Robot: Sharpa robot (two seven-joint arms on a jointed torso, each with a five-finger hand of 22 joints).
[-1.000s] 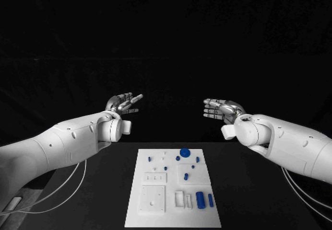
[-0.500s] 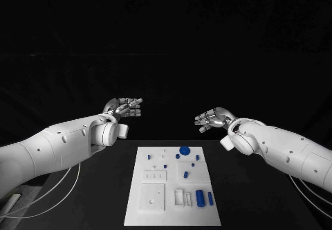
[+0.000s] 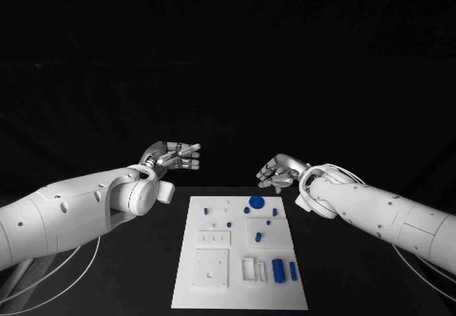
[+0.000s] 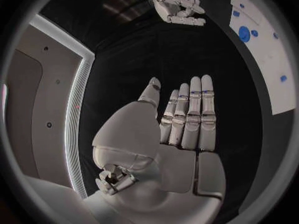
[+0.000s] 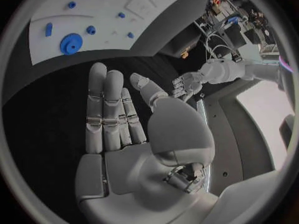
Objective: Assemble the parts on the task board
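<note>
White plate, head view: task board [image 3: 211,289] lies flat mid-table between the two arms; blue parts on it, a round disc [image 3: 256,201] at the far end, a longer cylinder [image 3: 277,270] beside the empty slots near the close right corner, small pegs [image 3: 256,237] scattered between
Handling guess: parts look like small rigid plastic, light, probably slick; disc best pinched across its rim, cylinder across its sides at mid-length; pegs need a fingertip pinch, easy to knock over or roll; board stiff, likely stays put
Left hand, head view: left hand [image 3: 174,157] hovers above the black table [image 3: 142,263] beyond the board's far left corner; fingers loosely curled, apart, nothing in them; touches nothing
Right hand, head view: right hand [image 3: 279,172] hovers just beyond the board's far right corner, near the disc but clear of it; fingers bent, spread, empty
Left wrist view: left hand [image 4: 181,129] with fingers [image 4: 195,109] straight and side by side, thumb apart; palm bare; board [image 4: 268,59] well apart from it, disc [image 4: 244,33] visible
Right wrist view: right hand [image 5: 124,129] part closed, fingers [image 5: 104,104] bent, thumb out, holding nothing; board [image 5: 99,7] ahead of the fingertips, disc [image 5: 70,43] closest, not touched
</note>
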